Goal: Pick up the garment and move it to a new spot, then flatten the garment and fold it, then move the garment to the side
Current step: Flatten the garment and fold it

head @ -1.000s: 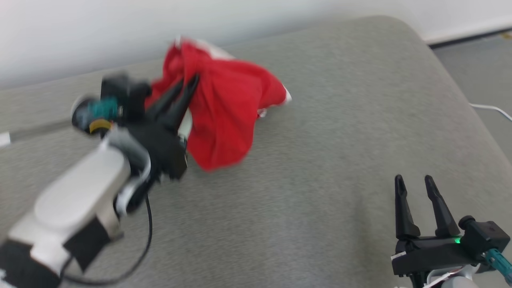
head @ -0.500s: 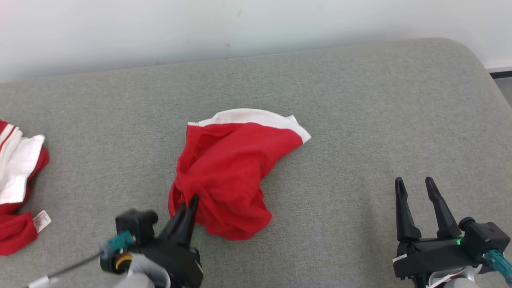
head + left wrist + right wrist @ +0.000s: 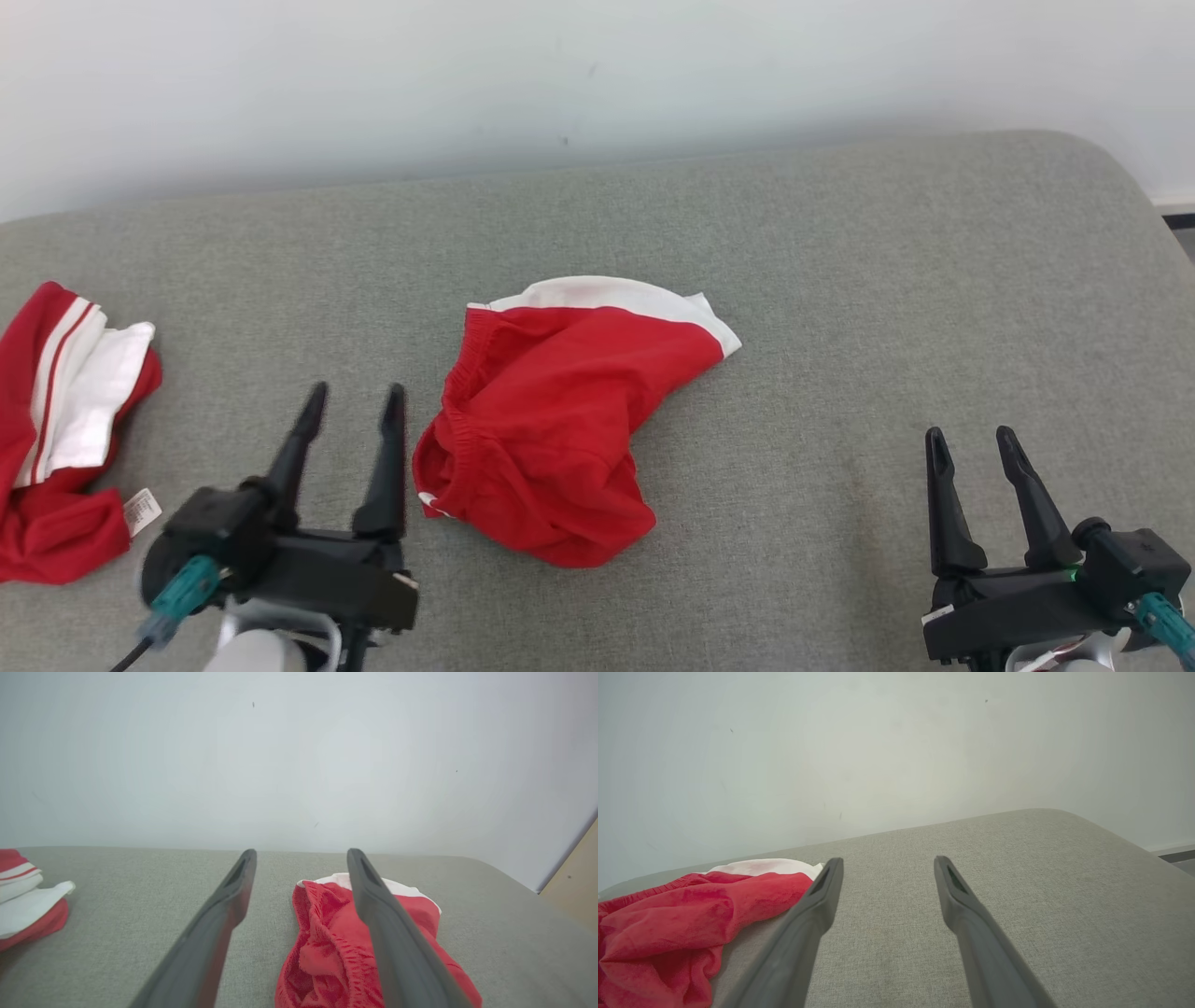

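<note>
Relocation looks done; flattening, folding and the side move remain.
A grey woven-fabric cushion [image 3: 840, 280] carries the crumpled red, white-banded cloth garment [image 3: 560, 420] at its middle; left gripper [image 3: 357, 397] spread, empty, just left of it; right gripper [image 3: 968, 439] spread, well right.

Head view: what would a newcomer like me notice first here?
A crumpled red garment with a white band lies in the middle of the grey cushion. A second garment, red and white, sits bunched at the far left. At the bottom two dark forks point up, both open and empty: the left gripper close beside the middle garment, the right gripper well apart from it.
</note>
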Motion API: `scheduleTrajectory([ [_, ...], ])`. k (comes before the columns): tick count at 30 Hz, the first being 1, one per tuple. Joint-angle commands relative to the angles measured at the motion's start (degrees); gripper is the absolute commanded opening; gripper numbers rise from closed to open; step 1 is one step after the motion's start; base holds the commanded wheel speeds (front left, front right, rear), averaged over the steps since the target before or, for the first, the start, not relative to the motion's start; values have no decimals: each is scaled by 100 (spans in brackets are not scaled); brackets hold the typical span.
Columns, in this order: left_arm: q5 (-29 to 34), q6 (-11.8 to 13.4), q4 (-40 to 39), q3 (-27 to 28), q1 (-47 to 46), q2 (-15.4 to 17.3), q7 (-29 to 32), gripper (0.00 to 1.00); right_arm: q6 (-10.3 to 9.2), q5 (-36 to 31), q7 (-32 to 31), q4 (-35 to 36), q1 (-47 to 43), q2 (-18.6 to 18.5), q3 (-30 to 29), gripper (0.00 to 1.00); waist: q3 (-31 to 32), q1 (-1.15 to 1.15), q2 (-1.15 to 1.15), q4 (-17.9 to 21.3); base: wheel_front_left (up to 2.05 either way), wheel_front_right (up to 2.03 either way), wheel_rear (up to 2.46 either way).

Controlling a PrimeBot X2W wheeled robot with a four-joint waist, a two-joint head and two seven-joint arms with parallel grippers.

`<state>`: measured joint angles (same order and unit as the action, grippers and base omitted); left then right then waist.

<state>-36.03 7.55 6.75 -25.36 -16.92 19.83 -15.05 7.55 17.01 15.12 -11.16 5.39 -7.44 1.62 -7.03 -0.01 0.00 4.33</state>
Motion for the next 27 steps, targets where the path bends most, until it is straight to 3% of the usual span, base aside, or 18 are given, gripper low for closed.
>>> scheduleTrajectory([
  [1,23,-10,8,-39,54,-24,-18,100,-13,-36,4,14,-80,-31,-9,100,45,1,0,-45,0,0,0],
  [4,527,-50,-239,638,492,-52,-18,100,-13,-73,4,32,-105,-32,-12,100,127,1,0,-109,0,0,0],
  [11,1110,-145,-480,1364,1374,-273,-18,100,-13,-94,4,31,-233,-59,-11,100,228,1,0,-194,0,0,0],
  [27,1813,-739,-365,2108,2099,-1065,-19,100,-13,-41,4,-59,-416,-62,62,100,287,1,0,-349,0,0,0],
])
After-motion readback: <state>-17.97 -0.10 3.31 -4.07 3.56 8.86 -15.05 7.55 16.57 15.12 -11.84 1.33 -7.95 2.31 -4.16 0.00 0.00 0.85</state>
